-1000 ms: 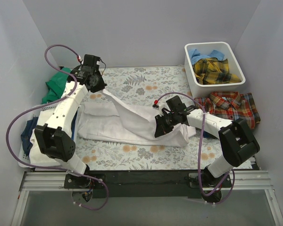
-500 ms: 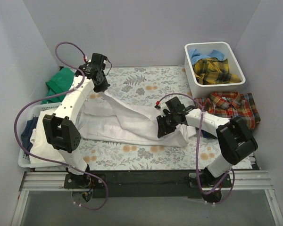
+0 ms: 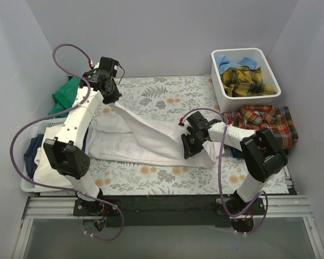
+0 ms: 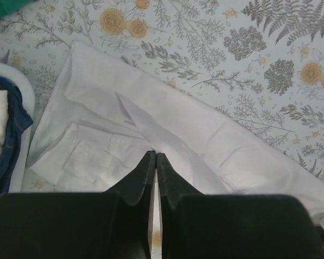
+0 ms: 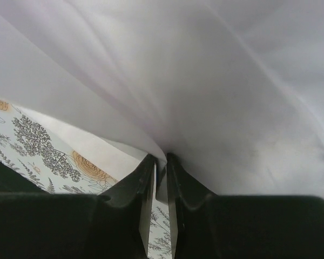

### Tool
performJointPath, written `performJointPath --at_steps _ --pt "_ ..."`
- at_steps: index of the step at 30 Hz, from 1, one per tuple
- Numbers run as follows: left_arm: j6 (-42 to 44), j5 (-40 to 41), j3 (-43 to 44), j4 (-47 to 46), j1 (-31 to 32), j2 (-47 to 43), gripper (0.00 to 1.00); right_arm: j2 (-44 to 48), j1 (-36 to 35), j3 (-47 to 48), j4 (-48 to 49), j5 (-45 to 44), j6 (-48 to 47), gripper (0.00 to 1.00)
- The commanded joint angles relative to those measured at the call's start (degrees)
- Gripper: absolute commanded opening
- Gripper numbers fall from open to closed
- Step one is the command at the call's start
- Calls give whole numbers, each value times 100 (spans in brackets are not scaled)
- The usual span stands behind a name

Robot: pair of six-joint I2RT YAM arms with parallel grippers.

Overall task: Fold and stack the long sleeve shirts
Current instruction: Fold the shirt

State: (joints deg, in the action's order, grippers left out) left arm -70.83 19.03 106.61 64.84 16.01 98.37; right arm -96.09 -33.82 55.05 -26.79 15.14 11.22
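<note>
I have the white shirt (image 3: 146,137) spread over the floral cover (image 3: 167,94) in the middle of the counter. One band of it is pulled up on a diagonal between my two arms. The left fingers (image 3: 114,97) are at the far left, pressed together on the upper end of that band. In the left wrist view the left fingers (image 4: 146,164) meet tip to tip, with a sliver of white cloth running down between them. The right fingers (image 3: 188,148) are at the near right end of the band. In the right wrist view the right fingers (image 5: 146,172) are nearly closed, with a fold of the white shirt pinched in the narrow slot. Since a second ago the left wrist swung a little to the right and has come back close to where it started. The right elbow has drawn in toward the far left, and the right fingers have edged slightly to the right. The shirt itself lies much as it did. The red-orange-navy plaid shirt (image 3: 264,121) lies flat at the right edge of the counter. The yellow-dark plaid shirt (image 3: 243,81) and the light blue shirt (image 3: 224,62) sit in the white bin (image 3: 247,99) at the far right.
</note>
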Motion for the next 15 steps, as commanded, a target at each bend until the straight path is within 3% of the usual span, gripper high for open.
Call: performJointPath --at_steps 1,9,15 --pt "-387 320 -140 634 95 -695 0 -103 -1 156 -169 -301 -94 24" --pt "-766 541 353 1312 403 -907 0 -41 -1 120 -160 -327 -138 23" --pt "-1002 690 -1316 224 429 -644 0 12 -1 147 -134 -467 -94 23"
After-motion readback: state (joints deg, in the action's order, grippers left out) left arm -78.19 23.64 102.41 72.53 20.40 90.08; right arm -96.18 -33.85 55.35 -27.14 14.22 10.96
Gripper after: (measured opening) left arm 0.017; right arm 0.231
